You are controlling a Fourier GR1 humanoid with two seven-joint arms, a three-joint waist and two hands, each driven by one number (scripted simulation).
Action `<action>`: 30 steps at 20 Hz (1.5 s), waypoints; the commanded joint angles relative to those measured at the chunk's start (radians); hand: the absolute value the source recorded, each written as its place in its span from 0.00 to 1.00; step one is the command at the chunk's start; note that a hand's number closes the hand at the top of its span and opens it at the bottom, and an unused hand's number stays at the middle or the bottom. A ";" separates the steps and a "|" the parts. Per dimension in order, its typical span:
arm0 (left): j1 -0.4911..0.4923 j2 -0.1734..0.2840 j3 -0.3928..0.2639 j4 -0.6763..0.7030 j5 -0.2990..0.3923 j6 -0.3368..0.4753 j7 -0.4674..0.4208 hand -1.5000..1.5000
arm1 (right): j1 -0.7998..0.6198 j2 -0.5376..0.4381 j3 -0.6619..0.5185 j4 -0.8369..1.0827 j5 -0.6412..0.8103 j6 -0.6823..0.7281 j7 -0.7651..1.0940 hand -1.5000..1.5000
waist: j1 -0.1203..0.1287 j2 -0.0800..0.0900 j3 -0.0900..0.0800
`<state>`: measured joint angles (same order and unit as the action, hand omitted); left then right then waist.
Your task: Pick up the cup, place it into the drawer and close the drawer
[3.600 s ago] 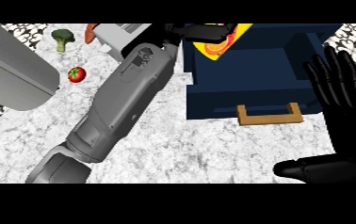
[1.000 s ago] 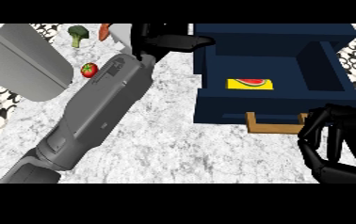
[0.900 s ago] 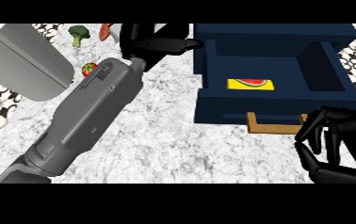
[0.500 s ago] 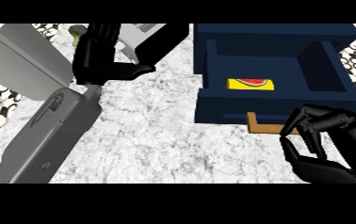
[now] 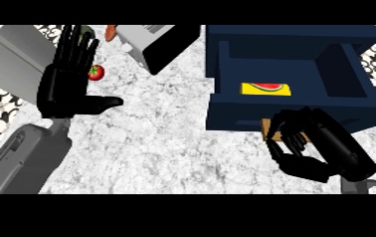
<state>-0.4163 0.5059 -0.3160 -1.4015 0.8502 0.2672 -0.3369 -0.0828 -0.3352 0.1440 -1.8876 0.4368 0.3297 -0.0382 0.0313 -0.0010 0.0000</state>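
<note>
Hidden for the most part behind the curled right hand (image 5: 317,146) at lower right: the wooden handle (image 5: 269,130) of the open navy drawer (image 5: 283,109), only a sliver showing at the fingers' left. Cut off by the frame's top edge: an orange item (image 5: 111,32) and a grey and black appliance (image 5: 157,43), neither identifiable. Partly covered by the fingers of the open left hand (image 5: 64,84) at upper left: a small red fruit (image 5: 96,72); impossible to tell whether yellow object (image 5: 265,88) in the drawer is a cup.

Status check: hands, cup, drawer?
Left hand open, flat over the counter. Right hand curled at the wooden drawer handle. Yellow cup inside the open dark blue drawer. Nothing blocking the drawer front.
</note>
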 commanded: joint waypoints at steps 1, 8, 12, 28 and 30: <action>0.056 0.070 0.065 -0.044 0.031 -0.067 0.032 0.00 | -0.059 0.017 0.083 0.176 0.197 -0.095 -0.079 1.00 | -0.003 0.003 0.001; 0.233 0.050 0.113 -0.111 -0.011 -0.142 -0.023 0.00 | -0.195 0.084 0.072 0.496 0.290 -0.184 -0.149 0.00 | -0.015 0.002 0.000; 0.325 0.053 0.146 -0.142 -0.019 -0.207 -0.030 0.00 | -0.227 0.085 0.099 0.547 0.356 -0.176 -0.144 0.00 | -0.017 0.001 0.000; 0.345 0.032 0.277 -0.065 -0.038 -0.371 -0.012 0.00 | -0.703 0.095 -0.134 1.421 0.341 -0.283 -0.466 0.00 | 0.001 0.011 0.001; 0.320 0.048 0.301 -0.002 -0.017 -0.436 -0.019 0.00 | -0.747 0.088 -0.151 1.501 0.347 -0.315 -0.498 0.00 | 0.010 0.018 0.001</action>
<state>-0.0907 0.5422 -0.0457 -1.4547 0.8152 -0.0997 -0.3542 -0.7339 -0.2157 0.0452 -0.5582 0.7875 0.0232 -0.5087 0.0337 0.0006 -0.0020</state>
